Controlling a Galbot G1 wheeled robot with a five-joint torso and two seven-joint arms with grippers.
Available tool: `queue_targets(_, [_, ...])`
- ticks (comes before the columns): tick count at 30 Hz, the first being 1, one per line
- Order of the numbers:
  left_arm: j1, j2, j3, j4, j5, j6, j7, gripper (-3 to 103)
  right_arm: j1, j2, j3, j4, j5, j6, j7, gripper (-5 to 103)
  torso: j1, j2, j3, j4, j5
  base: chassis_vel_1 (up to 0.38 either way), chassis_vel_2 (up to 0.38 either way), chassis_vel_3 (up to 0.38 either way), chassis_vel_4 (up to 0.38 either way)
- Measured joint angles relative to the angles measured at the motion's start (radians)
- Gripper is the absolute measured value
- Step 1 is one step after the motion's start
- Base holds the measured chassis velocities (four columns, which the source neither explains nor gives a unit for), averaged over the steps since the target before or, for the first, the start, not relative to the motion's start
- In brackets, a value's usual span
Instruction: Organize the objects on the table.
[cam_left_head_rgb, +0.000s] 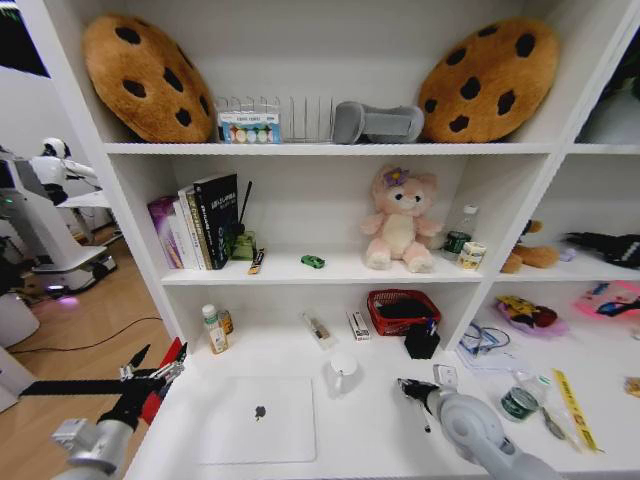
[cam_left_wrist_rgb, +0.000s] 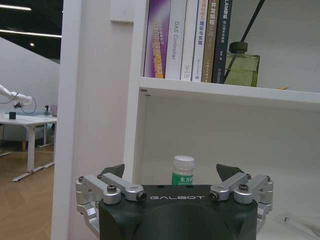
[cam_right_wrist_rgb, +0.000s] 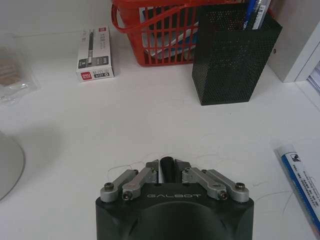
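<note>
The silver laptop (cam_left_head_rgb: 258, 418) lies closed on the front left of the white table (cam_left_head_rgb: 360, 445). A tiny green toy car (cam_left_head_rgb: 313, 261) sits on the shelf above. My right gripper (cam_left_head_rgb: 410, 387) hovers low over the table (cam_right_wrist_rgb: 125, 125), right of the mug, shut on a black pen (cam_right_wrist_rgb: 166, 166) that pokes out between its fingers. A short way ahead of it stands a black mesh pen cup (cam_right_wrist_rgb: 235, 55) (cam_left_head_rgb: 421, 340) with blue pens (cam_right_wrist_rgb: 255, 10) in it. My left gripper (cam_left_head_rgb: 155, 368) (cam_left_wrist_rgb: 170, 172) is off the table's left edge, open and holding nothing.
A white mug (cam_left_head_rgb: 342, 372) stands beside the laptop. At the back are a red basket (cam_right_wrist_rgb: 155, 35), a pen box (cam_right_wrist_rgb: 95, 54) and a small bottle (cam_left_wrist_rgb: 183, 170). A yellow ruler (cam_left_head_rgb: 573, 408), a tube (cam_right_wrist_rgb: 300, 175) and clutter lie to the right.
</note>
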Motion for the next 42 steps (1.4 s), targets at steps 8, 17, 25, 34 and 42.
queue_targets(8, [0.0, 0.0, 0.0, 0.0, 0.0, 0.0, 0.0, 100, -0.017, 0.005, 0.022, 0.027, -0.039, 0.027, -0.017, 10, 0.0, 0.0, 0.0, -0.0002, 0.0011, 0.0, 0.0, 0.0, 0.0])
queue_targets(17, [0.0, 0.0, 0.0, 0.0, 0.0, 0.0, 0.0, 100, -0.035, 0.022, 0.105, 0.054, -0.37, 0.277, -0.175, 10, 0.0, 0.0, 0.0, -0.0001, 0.0002, 0.0, 0.0, 0.0, 0.0])
queue_targets(25, [0.0, 0.0, 0.0, 0.0, 0.0, 0.0, 0.0, 100, 0.096, 0.002, 0.095, -0.083, -0.599, 0.551, -0.321, 10, 0.0, 0.0, 0.0, -0.0001, 0.0004, 0.0, 0.0, 0.0, 0.0])
queue_targets(34, [0.0, 0.0, 0.0, 0.0, 0.0, 0.0, 0.0, 100, 0.285, -0.003, 0.024, -0.229, -0.614, 0.637, -0.36, 10, 0.0, 0.0, 0.0, 0.0001, 0.0003, 0.0, 0.0, 0.0, 0.0])
queue_targets(42, [0.0, 0.0, 0.0, 0.0, 0.0, 0.0, 0.0, 100, 0.329, 0.015, -0.01, -0.328, -0.623, 0.66, -0.367, 10, 0.0, 0.0, 0.0, -0.0001, 0.0003, 0.0, 0.0, 0.0, 0.0])
